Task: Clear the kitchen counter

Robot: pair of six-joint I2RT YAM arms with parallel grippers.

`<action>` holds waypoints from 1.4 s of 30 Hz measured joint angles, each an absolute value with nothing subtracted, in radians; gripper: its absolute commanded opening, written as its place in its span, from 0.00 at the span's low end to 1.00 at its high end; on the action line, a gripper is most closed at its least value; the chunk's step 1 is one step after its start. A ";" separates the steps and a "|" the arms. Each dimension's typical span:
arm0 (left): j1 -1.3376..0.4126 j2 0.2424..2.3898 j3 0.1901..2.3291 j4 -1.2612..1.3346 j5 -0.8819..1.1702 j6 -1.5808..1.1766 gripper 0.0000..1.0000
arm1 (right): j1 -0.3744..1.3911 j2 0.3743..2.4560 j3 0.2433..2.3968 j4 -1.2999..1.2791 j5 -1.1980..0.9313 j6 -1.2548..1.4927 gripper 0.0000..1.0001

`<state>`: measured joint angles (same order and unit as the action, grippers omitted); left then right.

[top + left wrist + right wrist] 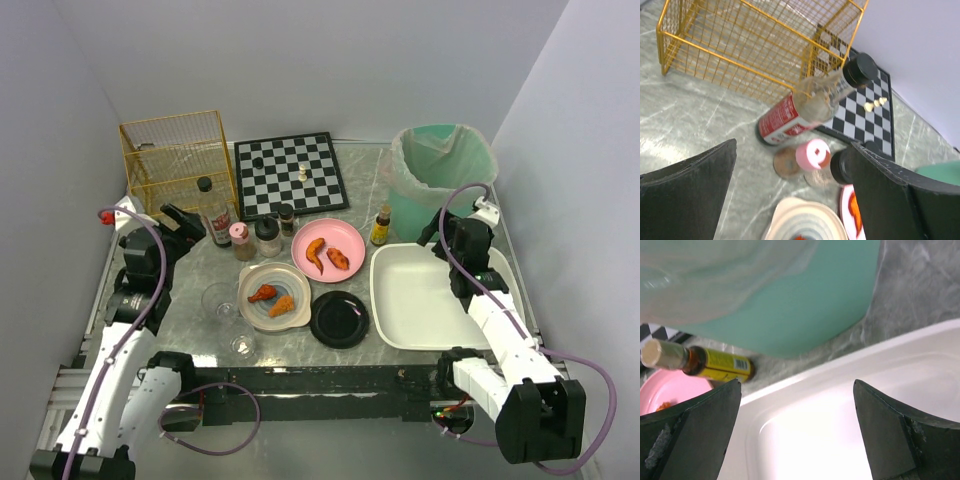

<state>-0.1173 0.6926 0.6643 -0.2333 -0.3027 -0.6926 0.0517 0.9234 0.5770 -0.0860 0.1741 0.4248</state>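
From above, the kitchen counter [195, 328] is fully laden, so clearing seems not yet begun. A pink plate [328, 250] and a beige plate [274, 297] with food, a black plate [339, 319], a glass [220, 298] and jars [267, 235] all stand on it, while the white tray [440, 300] lies bare.

At the left wrist, the left gripper [794, 145] hangs wide open and empty above a red-labelled bottle [790, 117] and a pink-capped jar [812, 154].

At the right wrist, the right gripper [797, 385] gapes empty over the tray's rim, near a yellow-labelled bottle [720, 366].
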 measured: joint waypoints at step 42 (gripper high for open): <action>-0.118 0.584 0.708 -0.459 -0.083 -0.583 0.99 | 1.055 1.178 0.937 -0.311 0.156 0.509 0.95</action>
<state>-0.1177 0.5842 0.7078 -0.4595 -0.0834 -0.5835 1.0554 1.1782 0.9375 -0.3115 0.1562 0.5095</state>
